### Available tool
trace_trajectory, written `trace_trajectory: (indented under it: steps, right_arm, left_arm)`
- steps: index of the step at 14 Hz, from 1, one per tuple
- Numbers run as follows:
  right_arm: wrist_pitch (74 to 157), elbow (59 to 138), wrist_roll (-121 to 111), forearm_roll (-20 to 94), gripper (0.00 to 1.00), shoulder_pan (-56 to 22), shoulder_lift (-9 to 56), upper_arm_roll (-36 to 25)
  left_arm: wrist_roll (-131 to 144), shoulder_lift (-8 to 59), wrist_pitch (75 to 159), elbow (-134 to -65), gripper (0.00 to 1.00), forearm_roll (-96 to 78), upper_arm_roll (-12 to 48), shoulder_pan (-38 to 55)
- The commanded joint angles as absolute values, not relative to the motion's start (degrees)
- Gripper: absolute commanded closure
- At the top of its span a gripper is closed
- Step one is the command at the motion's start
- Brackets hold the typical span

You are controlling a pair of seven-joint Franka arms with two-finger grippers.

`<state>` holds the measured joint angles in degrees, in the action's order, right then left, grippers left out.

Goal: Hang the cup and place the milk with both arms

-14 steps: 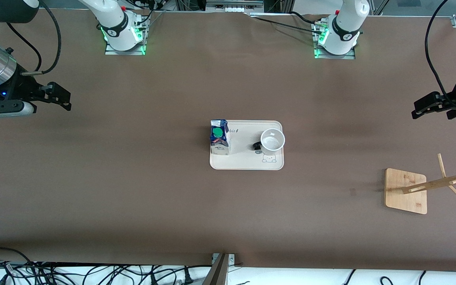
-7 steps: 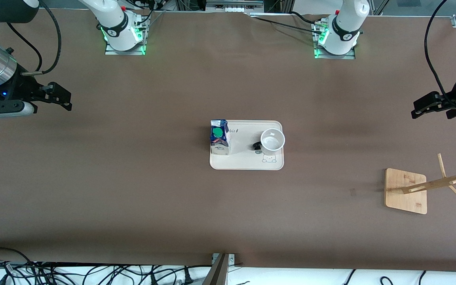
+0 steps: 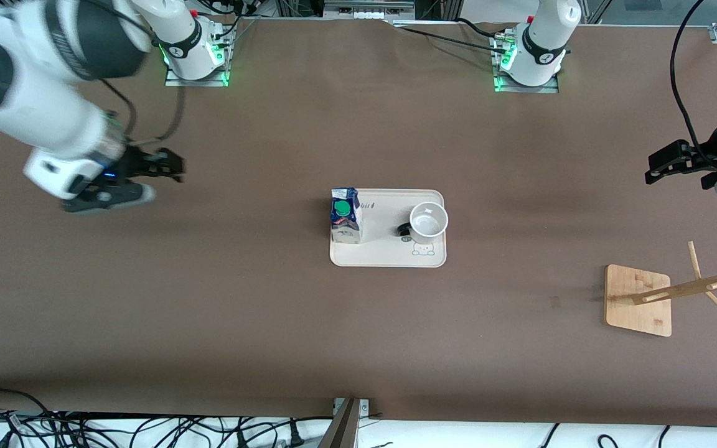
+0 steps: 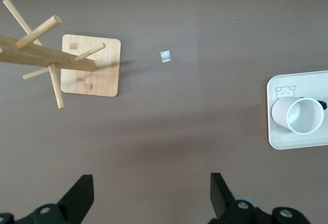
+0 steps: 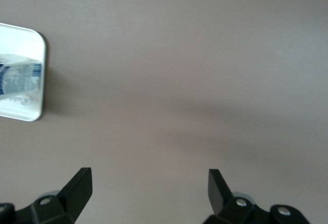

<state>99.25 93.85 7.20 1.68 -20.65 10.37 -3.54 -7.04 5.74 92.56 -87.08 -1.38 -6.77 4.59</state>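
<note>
Showing the cup's (image 4: 299,114) side, the left wrist view differs.

milk (image 3: 345,215), cup (image 3: 428,221) on tray (image 3: 387,256)

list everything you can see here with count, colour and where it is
tray: 1, cream white, middle of the table
milk: 1, dark blue top, white sides, green cap, upright on the tray at the end toward the right arm
cup: 1, white with black handle, upright on the tray at the end toward the left arm
wooden rack: 1, light wood, square base with pegged post, toward the left arm's end, nearer the front camera than the tray
small scrap: 1, pale, on the table between rack and tray
table: 1, brown
right gripper: 1, black, open, empty, over bare table toward the right arm's end
left gripper: 1, black, open, empty, over bare table at the left arm's end
</note>
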Motion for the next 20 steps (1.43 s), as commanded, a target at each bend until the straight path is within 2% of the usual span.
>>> trace_trajectory:
  steps: [1,3,6,10,16,17,20]
  right_arm:
    - [100.9,88.3,18.8,2.4,0.0,-26.4,15.9,-2.4]
    - [101.4,82.2,28.4,3.6,0.0,-31.7,22.2,-2.3]
    - [107.3,75.9,40.7,6.0,0.0,-37.2,30.1,-2.3]
    - [114.0,75.6,47.4,6.0,0.0,-41.2,34.4,-2.3]
    - [116.4,75.8,51.0,5.6,0.0,-43.4,37.4,-2.3]
    - [117.0,75.9,51.0,5.5,0.03,-43.5,37.8,-2.4]
    - [117.3,76.0,50.6,5.3,0.5,-43.5,38.1,-2.4]
  left_arm:
    - [-8.3,4.2,93.0,-88.6,0.0,-1.7,-7.6,5.3]
    - [-8.6,4.4,92.9,-89.5,0.0,-2.3,-7.5,5.7]
    - [-8.4,5.1,93.2,-94.0,0.0,-2.4,-7.3,9.8]
    - [-9.1,5.6,93.0,-95.6,0.0,-2.5,-7.1,10.2]
    - [-9.4,10.6,92.6,-95.6,0.0,-2.5,-5.5,11.6]
    - [-9.4,11.7,92.6,-95.6,0.0,-2.5,-4.7,11.8]
    - [-10.6,17.5,93.2,-95.5,0.0,-7.1,-3.3,12.0]
